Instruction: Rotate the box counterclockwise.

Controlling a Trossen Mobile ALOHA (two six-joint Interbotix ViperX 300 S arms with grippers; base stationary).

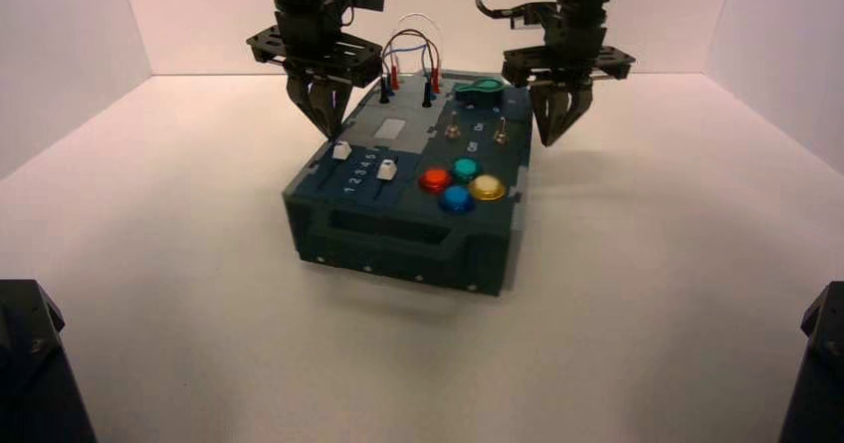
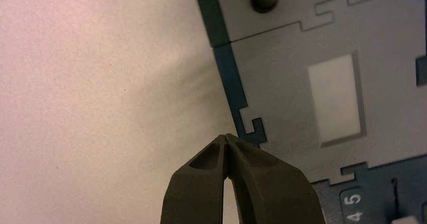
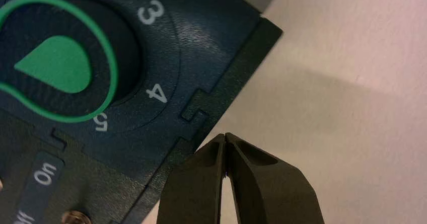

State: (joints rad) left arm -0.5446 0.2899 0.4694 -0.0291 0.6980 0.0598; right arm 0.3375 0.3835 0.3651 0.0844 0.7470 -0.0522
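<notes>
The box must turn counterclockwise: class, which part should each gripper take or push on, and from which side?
Judging by its pose, the box is too wide to pinch, so work its long side edges. The left gripper, shut, hangs at the left edge about midway along; the right gripper, shut, beside the right edge by the green dial. Opposite sideways pushes there should turn it.

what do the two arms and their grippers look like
Both arms are black, jointed and boxy, with black cables looping off behind them. The left gripper and right gripper each hang from a wide flat black bracket. Their fingers are dark olive-brown, tapering to narrow tips, with a hollow scooped recess on each. No markings show.
</notes>
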